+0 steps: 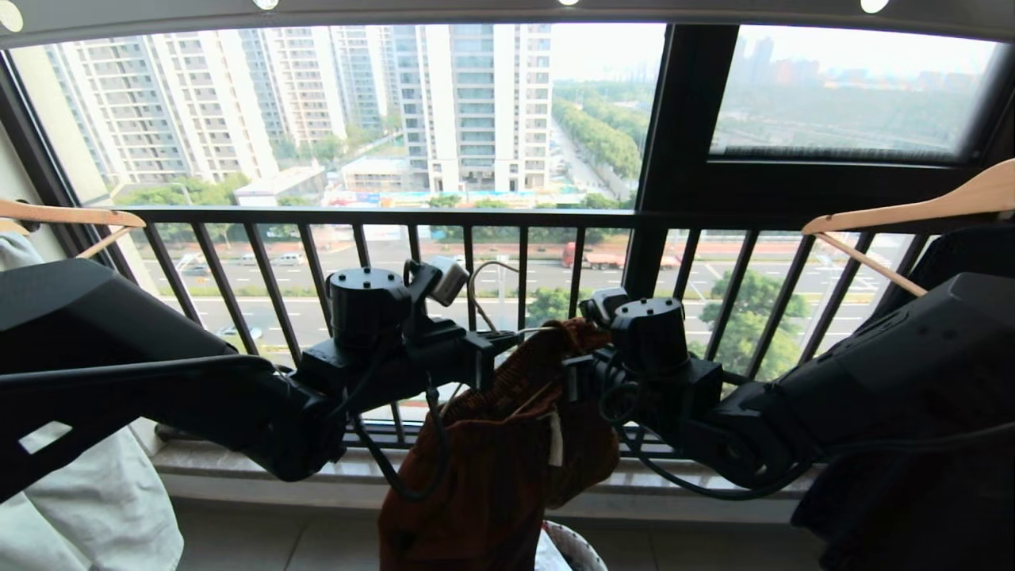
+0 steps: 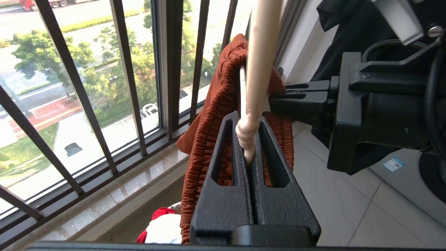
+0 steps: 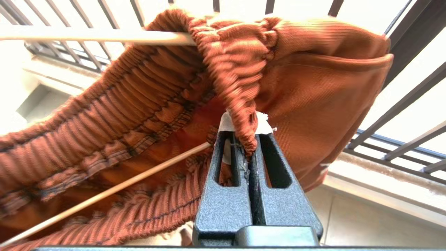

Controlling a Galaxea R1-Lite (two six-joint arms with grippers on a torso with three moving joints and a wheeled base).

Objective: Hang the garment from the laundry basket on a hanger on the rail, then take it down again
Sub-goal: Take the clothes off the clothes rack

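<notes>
1. Nearest the robot, low in the head view, the rim of the laundry basket [image 1: 575,547] shows on the floor under the hanging cloth, with something white and red inside it; the garment is out of the basket.
2. Above it, the garment [image 1: 507,452], rust-brown shorts, hangs between the two arms, its gathered waistband bunched over the thin cream hanger [image 3: 104,35].
3. The left gripper [image 2: 249,153] has its jaws closed on the hanger's neck, seemingly to hold it steady and level while the cloth is worked on.
4. The right gripper [image 3: 248,153] faces it, jaws clamped on a fold of the waistband beside a white label, probably to drag the elastic along the hanger's arm.
5. To the sides hang thick wooden hangers [image 1: 912,210], a pale cloth on the left and dark clothing on the right, leaving a narrow space.
6. Beyond stands the black balustrade [image 1: 507,218], close to the hanger's hook.
7. Overhead, the rail [image 1: 507,9] with its round holes waits; nothing hangs there from this hanger yet.
</notes>
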